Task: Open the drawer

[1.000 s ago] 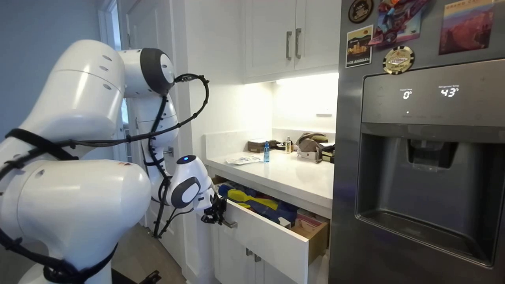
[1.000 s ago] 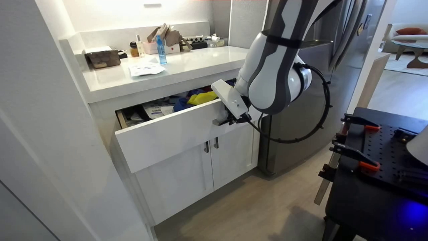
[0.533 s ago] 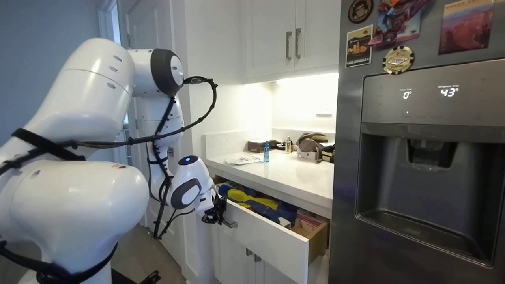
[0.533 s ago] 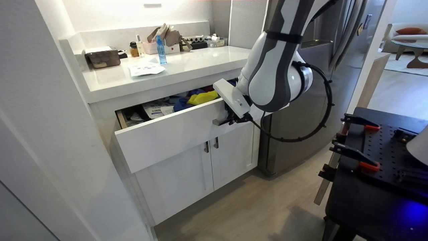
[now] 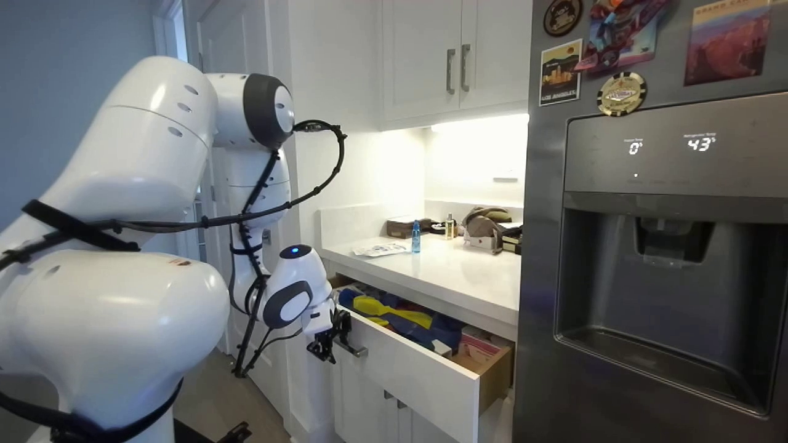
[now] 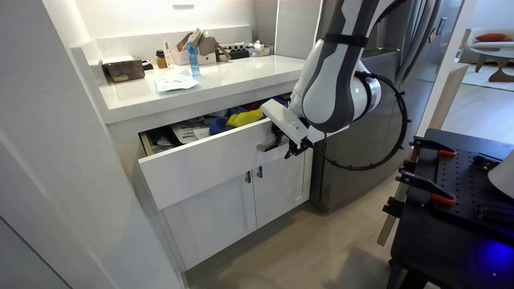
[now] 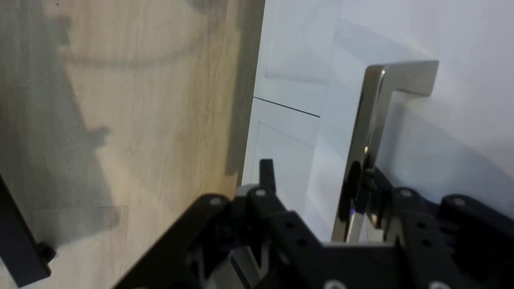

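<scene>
Drawer (image 6: 209, 164) partly out, beneath surface (image 6: 249, 71). In wrist view, hand (image 7: 317, 172) reaches in from 6 o'clock, fingers (image 7: 267, 176) well apart, gripping nothing; handle (image 7: 368, 120) at 3 o'clock, one finger apparently tucked behind it. Step, by judgement: late in pull, or letting go. Next: if wider gap wanted, hook and draw straight outward; if enough, slide that finger clear before backing off.

Smooth drawer front (image 6: 204, 166), shiny metal handle (image 7: 364, 132), glossy countertop (image 6: 245, 73), matt wood-grained floor (image 7: 160, 132)
</scene>
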Controlling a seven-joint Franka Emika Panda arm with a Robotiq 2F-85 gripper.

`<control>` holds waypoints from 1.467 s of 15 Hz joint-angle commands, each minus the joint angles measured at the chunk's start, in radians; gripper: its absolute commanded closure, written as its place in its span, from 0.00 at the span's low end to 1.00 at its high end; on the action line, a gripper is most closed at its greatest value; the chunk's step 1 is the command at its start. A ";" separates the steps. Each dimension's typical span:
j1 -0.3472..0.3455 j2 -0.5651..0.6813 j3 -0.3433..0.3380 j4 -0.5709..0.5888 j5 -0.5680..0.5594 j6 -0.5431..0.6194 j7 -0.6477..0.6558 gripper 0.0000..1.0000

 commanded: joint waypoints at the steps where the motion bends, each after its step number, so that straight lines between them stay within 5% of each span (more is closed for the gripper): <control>1: -0.010 0.018 0.002 -0.044 0.029 -0.094 -0.047 0.14; 3: -0.001 0.020 -0.003 -0.044 0.037 -0.104 -0.049 0.01; 11: -0.006 0.012 0.009 -0.055 0.040 -0.116 -0.050 0.00; 12: -0.010 0.011 0.013 -0.056 0.038 -0.115 -0.050 0.25; 14: -0.010 0.008 0.012 -0.058 0.040 -0.112 -0.051 0.31; 22: -0.024 -0.038 0.041 -0.116 0.037 -0.074 -0.049 0.84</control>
